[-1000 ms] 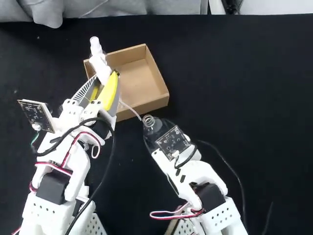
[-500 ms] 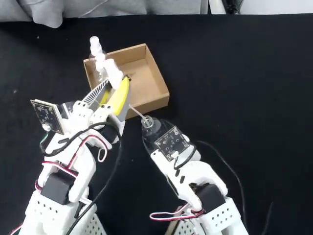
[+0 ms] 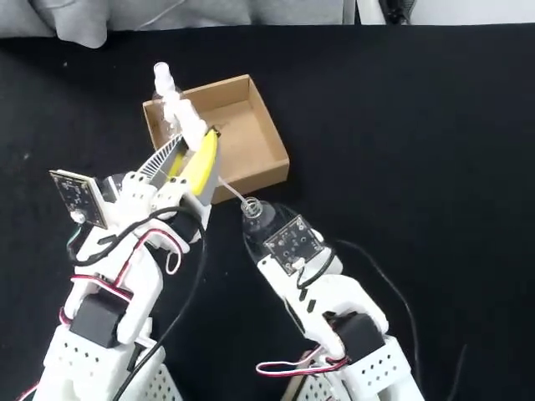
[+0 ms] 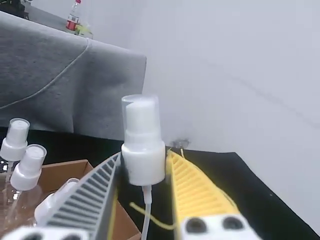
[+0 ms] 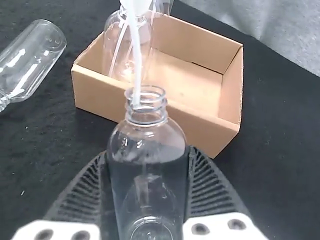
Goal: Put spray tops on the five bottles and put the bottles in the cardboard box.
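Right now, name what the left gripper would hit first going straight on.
Probably the grey cloth beyond the cardboard box: the left gripper, shut on a spray top, points over the box's near wall. It is high enough to pass above the box.

The left arm (image 3: 104, 296) and right arm (image 3: 338, 301) are white plastic with black motors, looped red, white and black cables and what looks like a small square circuit board on each wrist; the left gripper (image 4: 144, 162) has ribbed grey and yellow fingers, and the right gripper (image 5: 147, 152) has ribbed black ones.
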You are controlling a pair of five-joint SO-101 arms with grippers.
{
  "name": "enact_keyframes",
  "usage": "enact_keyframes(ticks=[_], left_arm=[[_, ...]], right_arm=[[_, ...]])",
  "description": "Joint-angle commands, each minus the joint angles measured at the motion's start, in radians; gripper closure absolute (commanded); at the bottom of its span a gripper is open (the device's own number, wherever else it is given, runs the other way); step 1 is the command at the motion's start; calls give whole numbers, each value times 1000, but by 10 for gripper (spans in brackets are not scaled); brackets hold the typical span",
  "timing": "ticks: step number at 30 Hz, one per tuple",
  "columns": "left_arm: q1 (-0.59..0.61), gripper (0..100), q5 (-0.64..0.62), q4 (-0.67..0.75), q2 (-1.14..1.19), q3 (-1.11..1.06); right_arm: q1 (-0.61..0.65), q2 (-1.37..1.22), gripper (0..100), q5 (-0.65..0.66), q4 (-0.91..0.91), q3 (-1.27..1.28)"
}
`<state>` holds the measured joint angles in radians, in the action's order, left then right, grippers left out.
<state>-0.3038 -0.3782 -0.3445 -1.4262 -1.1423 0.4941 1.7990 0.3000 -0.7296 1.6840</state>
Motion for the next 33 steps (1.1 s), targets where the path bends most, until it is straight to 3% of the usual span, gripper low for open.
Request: enact_keyframes(ticks=[1, 13, 27, 33], left_arm=[[8, 972, -3, 25, -11, 21], [10, 972, 54, 192, -6, -68], [-2, 972, 58, 190, -5, -87], [-62, 972, 60, 186, -5, -119]], right_arm=[[21, 96, 984, 2, 37, -16], [25, 125, 984, 2, 35, -16], [25, 125, 984, 2, 37, -16], [17, 122, 984, 0, 64, -15]])
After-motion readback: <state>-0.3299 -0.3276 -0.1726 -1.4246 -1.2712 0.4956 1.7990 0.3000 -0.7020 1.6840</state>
